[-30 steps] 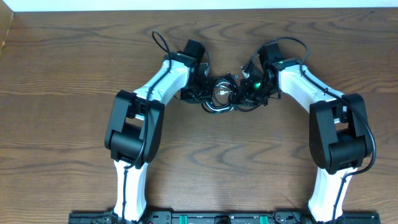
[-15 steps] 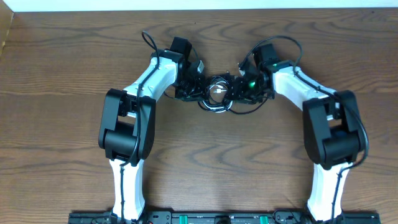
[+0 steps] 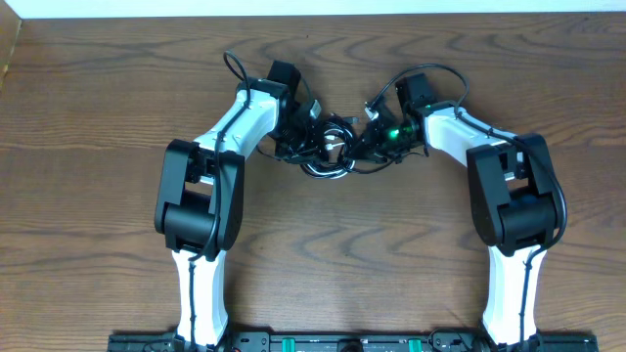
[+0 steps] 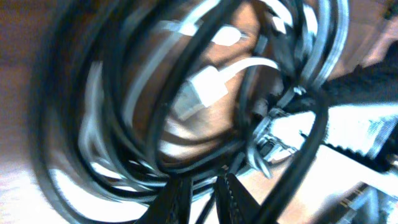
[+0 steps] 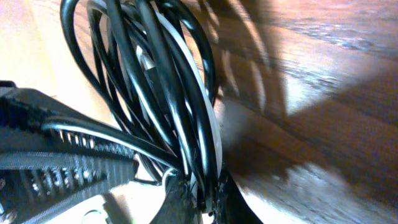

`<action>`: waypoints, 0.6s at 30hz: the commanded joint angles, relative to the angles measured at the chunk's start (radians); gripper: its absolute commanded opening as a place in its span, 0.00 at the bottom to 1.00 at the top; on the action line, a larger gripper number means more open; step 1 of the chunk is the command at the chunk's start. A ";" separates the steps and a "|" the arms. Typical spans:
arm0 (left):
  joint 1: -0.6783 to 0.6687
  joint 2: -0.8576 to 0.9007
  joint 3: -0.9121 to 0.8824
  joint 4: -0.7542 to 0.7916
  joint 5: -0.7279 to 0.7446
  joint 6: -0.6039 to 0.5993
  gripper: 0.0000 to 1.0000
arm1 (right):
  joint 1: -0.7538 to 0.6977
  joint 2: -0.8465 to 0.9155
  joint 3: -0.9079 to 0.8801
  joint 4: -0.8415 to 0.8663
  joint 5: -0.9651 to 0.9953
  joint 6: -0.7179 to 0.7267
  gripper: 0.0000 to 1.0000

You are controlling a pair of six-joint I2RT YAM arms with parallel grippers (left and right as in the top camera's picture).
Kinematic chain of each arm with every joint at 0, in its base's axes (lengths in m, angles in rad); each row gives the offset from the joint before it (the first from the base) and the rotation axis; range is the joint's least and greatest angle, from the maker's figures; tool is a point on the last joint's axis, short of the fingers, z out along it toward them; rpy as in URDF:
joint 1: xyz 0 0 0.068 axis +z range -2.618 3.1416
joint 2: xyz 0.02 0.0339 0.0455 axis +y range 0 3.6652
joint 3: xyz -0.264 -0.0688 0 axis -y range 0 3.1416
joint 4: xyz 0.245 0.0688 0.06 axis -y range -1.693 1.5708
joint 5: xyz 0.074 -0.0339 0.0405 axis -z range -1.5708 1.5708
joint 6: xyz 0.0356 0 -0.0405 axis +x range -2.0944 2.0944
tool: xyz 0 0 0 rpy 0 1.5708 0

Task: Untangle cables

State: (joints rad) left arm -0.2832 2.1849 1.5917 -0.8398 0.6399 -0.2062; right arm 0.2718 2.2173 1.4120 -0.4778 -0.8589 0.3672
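Your cables [image 3: 333,149] form one tangled coil at the far middle of the wooden table [image 3: 98,196], strung between the two arms. Your left gripper [image 4: 204,200] is nearly closed, its tips still apart near black loops at the coil's left side. Your right gripper [image 5: 200,200] is clamped tight on several black strands at the right side. The white cable [image 4: 208,87], plug showing, lies inside the black loops.

The brown wooden table [image 3: 88,108] is showing matt, streaky grain. At its twelve o'clock, thin black cables [image 5: 127,62] are gleaming glossy, the white plastic cable [image 4: 208,87] looking smooth.
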 commanded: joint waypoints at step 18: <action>-0.026 0.018 -0.004 0.061 0.103 -0.423 0.21 | -0.032 0.008 -0.002 0.065 -0.217 0.070 0.01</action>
State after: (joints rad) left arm -0.3099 2.1853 1.5917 -0.7895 0.7582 -0.5312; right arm 0.2413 2.2189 1.4117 -0.4232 -0.9718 0.4034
